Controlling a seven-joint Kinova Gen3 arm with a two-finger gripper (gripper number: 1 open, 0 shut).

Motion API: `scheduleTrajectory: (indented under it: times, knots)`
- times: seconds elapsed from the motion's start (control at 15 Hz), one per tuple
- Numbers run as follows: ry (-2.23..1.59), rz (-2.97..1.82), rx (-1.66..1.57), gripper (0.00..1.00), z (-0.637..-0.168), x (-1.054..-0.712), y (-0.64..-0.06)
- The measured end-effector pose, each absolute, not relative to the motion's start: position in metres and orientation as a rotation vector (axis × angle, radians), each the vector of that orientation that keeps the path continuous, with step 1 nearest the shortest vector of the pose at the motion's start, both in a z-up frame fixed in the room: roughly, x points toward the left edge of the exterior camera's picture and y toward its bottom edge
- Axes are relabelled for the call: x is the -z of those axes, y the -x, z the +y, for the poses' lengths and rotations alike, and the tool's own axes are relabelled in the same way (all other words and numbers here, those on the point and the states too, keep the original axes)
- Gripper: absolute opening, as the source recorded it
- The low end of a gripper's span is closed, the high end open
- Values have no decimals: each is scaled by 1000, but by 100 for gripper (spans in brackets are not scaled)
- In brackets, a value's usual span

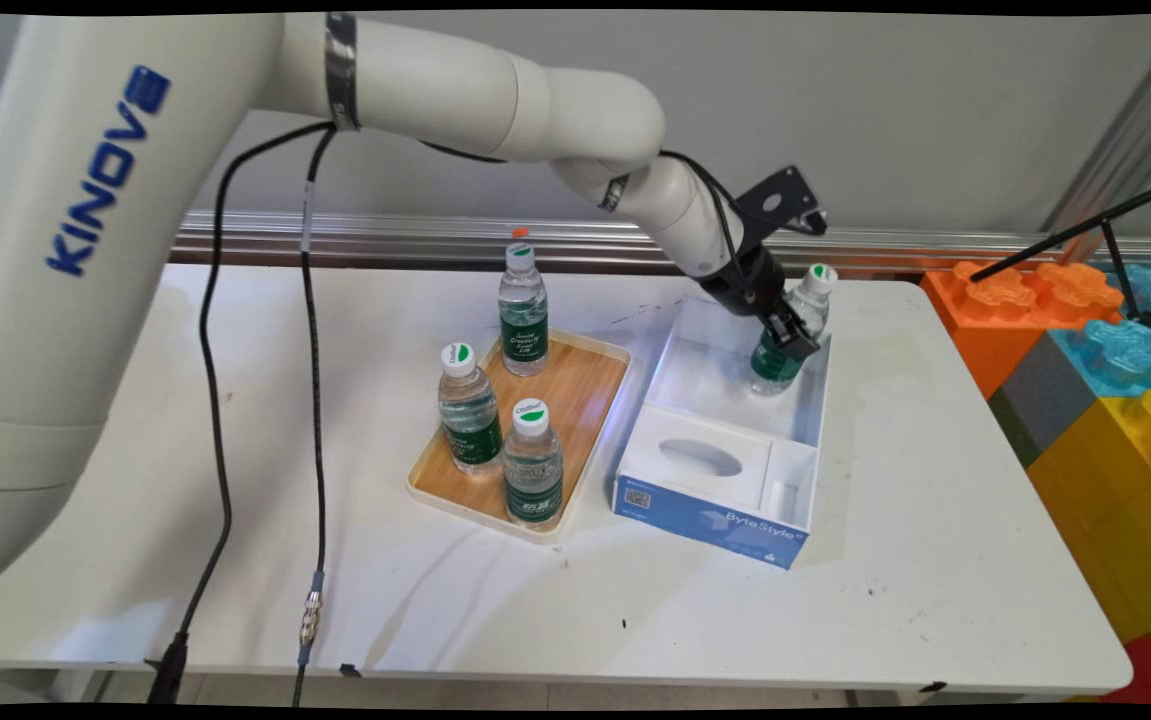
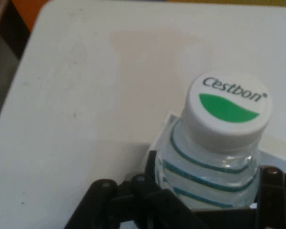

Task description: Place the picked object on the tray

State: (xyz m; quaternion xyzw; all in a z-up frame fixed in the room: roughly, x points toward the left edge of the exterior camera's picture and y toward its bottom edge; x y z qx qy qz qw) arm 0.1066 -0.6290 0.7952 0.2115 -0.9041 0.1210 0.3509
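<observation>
My gripper (image 1: pixel 793 335) is shut on a small water bottle (image 1: pixel 807 300) with a white and green cap, holding it tilted in the far right corner of the white open box (image 1: pixel 725 370). Its base is down inside the box. In the hand view the bottle (image 2: pixel 214 162) with its Cestbon cap fills the space between my fingers (image 2: pixel 271 183). On the wooden tray (image 1: pixel 585 380) left of the box stand three more bottles: one at the back (image 1: pixel 522 310), two at the front (image 1: pixel 468 410) (image 1: pixel 532 465).
The box has a blue front wall and a white insert (image 1: pixel 700 460) at its near end. Black cables (image 1: pixel 313 420) hang from the arm over the table's left part. Coloured foam blocks (image 1: pixel 1105 370) stack up beside the table's right edge.
</observation>
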Motion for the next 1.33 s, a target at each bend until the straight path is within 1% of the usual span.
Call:
scheduleTrajectory:
  times: [0.53, 1.0, 1.2, 1.33]
  knots:
    - [-592, -2316, -366, 0, -604, -869, -111]
    - [-684, -2342, -401, 0, -573, -928, -139]
    - [-756, -2321, -441, 0, -559, -946, -159]
    - [-809, -2307, -455, 0, -548, -949, -173]
